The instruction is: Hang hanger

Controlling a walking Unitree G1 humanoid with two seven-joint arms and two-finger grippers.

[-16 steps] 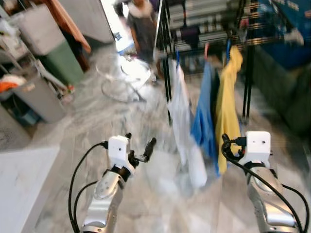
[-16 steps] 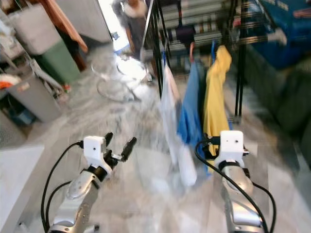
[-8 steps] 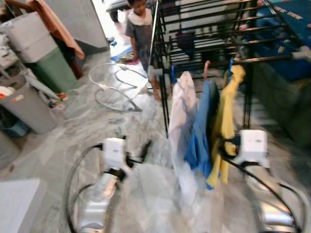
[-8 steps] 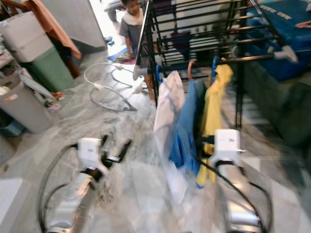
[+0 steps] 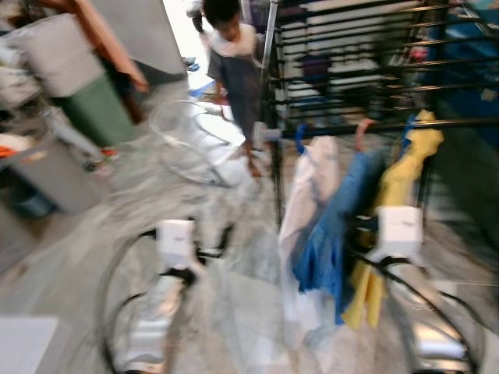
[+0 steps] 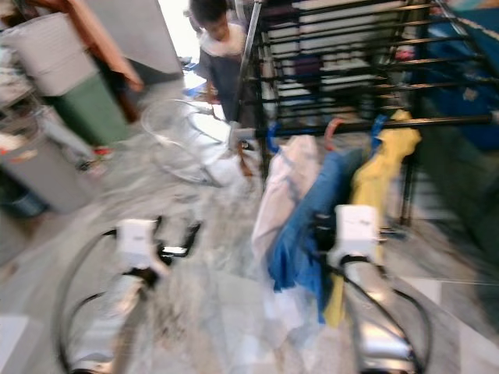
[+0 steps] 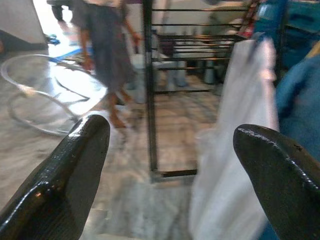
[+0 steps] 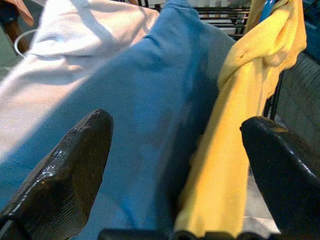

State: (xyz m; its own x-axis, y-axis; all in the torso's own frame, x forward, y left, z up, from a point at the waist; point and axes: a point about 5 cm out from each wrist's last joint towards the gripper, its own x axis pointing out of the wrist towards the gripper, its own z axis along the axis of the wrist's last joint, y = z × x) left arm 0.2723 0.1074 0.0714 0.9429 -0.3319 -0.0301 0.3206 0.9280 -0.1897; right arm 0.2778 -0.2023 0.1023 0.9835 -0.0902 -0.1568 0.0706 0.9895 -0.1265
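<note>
The head views are smeared with blur, but the layout reads well enough. A black rack (image 5: 366, 70) stands ahead of the robot, and from its front rail three garments hang side by side: a white one (image 5: 312, 195) on a blue hanger (image 5: 299, 139), a blue one (image 5: 335, 226) on a pink hook (image 5: 361, 132), and a yellow one (image 5: 398, 187) on another blue hook. The right gripper (image 8: 175, 165) is up against these clothes, its two black fingers (image 8: 65, 170) spread wide and holding nothing; between them lie the blue garment and, beside it, the yellow one, with the white one off to the side of the blue. From the head, the right arm's white wrist block (image 5: 399, 230) sits just in front of the blue and yellow cloth. The left gripper (image 7: 170, 170) is also spread wide and empty, raised over the marble floor (image 5: 117, 202) to the left of the rack; beyond its fingers stand the rack's black upright post and the white garment close to one fingertip. Farther ahead of that gripper a person (image 5: 234, 62) in a dark dress stands by the rack's corner, near a round wire frame (image 5: 187, 140) lying on the floor. Grey and green bins (image 5: 70, 101) sit well off to the left.
</note>
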